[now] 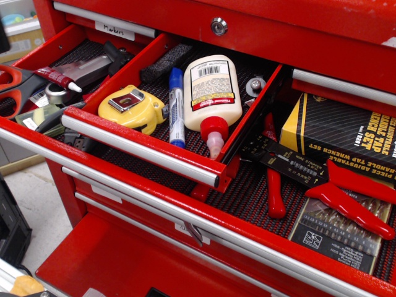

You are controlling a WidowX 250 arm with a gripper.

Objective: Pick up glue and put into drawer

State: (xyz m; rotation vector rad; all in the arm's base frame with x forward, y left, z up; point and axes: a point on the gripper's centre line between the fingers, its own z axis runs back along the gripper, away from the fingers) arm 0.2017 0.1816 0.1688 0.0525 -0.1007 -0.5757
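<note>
Glue, a small slim dark-red tube with a white pointed nozzle (59,79), lies in the far-left compartment of the open red metal drawer (148,151), nozzle pointing right, resting on the clutter beside one pair of orange-handled scissors (12,86) and touching nothing that grips it. No end effector appears anywhere in view, so how far open it is cannot be told; nothing holds the tube. Its body looks glossy and unbent. In the narrow red tray to the right sit one yellow tape measure with a metal clip (132,107), one white marker with a blue cap (176,105) and one big white bottle with a red cap (211,93). Farther right lie one black-and-yellow wrench set box (340,133) and red-handled pliers (346,198).
</note>
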